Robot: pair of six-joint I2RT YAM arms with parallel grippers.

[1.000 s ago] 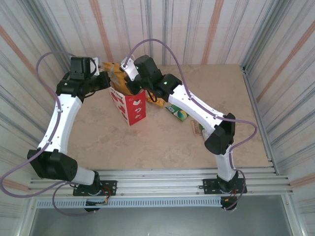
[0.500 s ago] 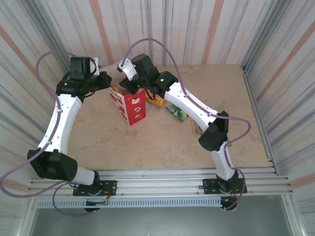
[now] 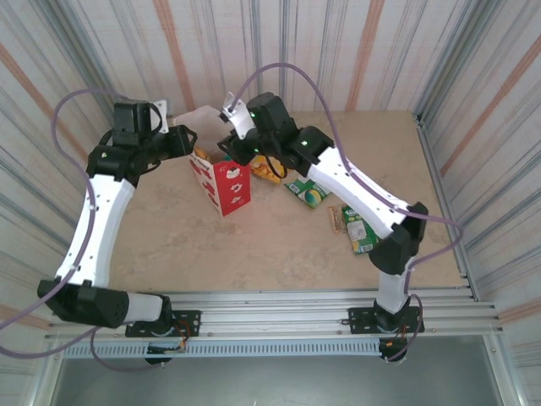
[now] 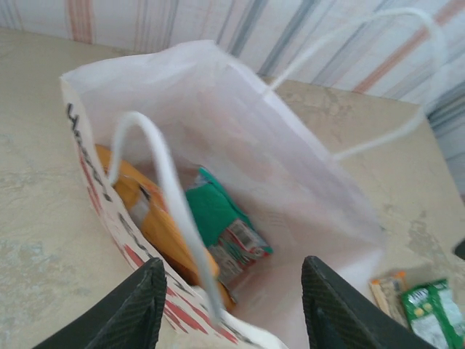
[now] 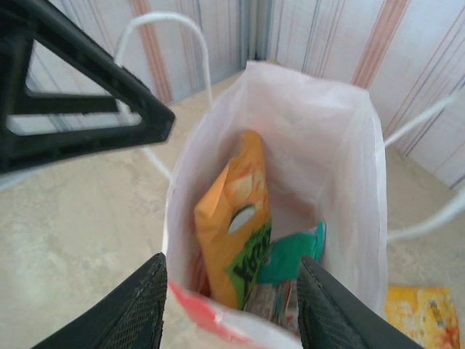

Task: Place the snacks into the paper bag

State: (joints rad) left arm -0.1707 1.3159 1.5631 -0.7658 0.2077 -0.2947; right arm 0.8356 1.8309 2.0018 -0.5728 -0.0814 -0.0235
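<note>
The paper bag [image 3: 225,181] stands upright at the back left of the table, its mouth open. Inside it lean an orange packet [image 5: 231,231] and a teal packet [image 5: 296,252], also seen as the orange packet [image 4: 144,212] and teal packet [image 4: 213,209] in the left wrist view. My left gripper [image 3: 183,140] hovers open just left of the bag's rim, a white handle [image 4: 173,211] running between its fingers. My right gripper [image 3: 233,150] hangs open over the bag's right side, holding nothing. More snacks lie to the right: a yellow packet [image 3: 269,172], a green packet [image 3: 306,193], a brown bar [image 3: 337,218] and another green packet [image 3: 361,233].
Striped walls close in the table at the back and both sides. A metal rail [image 3: 270,304] runs along the near edge by the arm bases. Bare tabletop [image 3: 254,245] lies in front of the bag. The left gripper's dark frame [image 5: 73,109] sits close to the bag's rim.
The right gripper opened and let the orange packet drop into the bag, then drew back to the right. The left gripper opened and released the bag's edge.
</note>
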